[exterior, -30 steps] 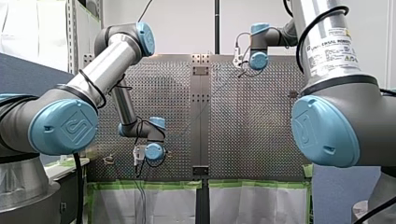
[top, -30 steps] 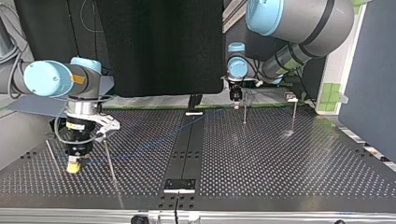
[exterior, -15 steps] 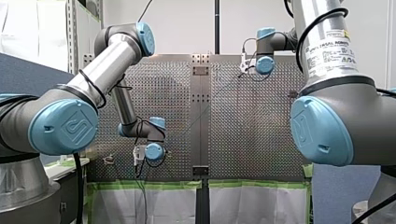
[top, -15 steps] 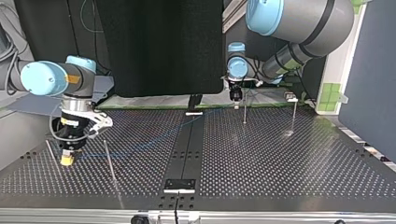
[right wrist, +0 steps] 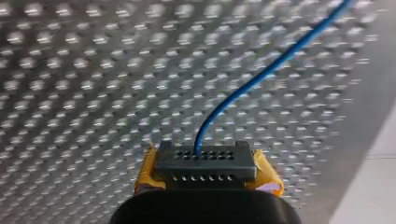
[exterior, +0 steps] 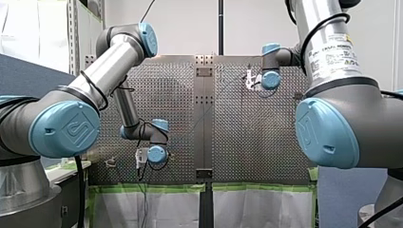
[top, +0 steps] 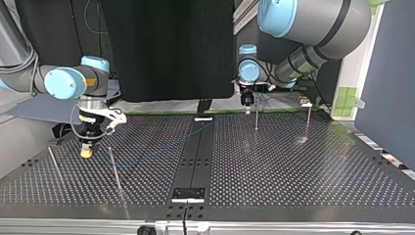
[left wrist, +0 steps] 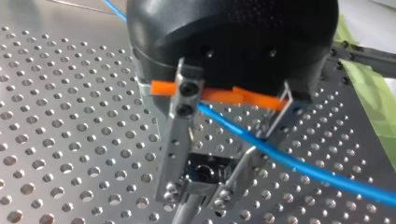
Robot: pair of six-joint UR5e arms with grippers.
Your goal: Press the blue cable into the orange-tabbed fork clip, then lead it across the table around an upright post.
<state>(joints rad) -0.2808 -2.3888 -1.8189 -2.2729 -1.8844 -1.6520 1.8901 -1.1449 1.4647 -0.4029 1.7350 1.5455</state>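
Blue cable (right wrist: 261,77): long axis diagonal, in top view from middle left to upper centre of perforated table (top: 293,171). Clenched between yellow pads (right wrist: 268,179) of right gripper (right wrist: 205,163). Left gripper (left wrist: 198,193): cable crosses beneath; grip cannot tell.

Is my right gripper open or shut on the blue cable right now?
Shut on it. In the right wrist view the blue cable comes straight out of the right gripper's closed tips, with no gap showing.
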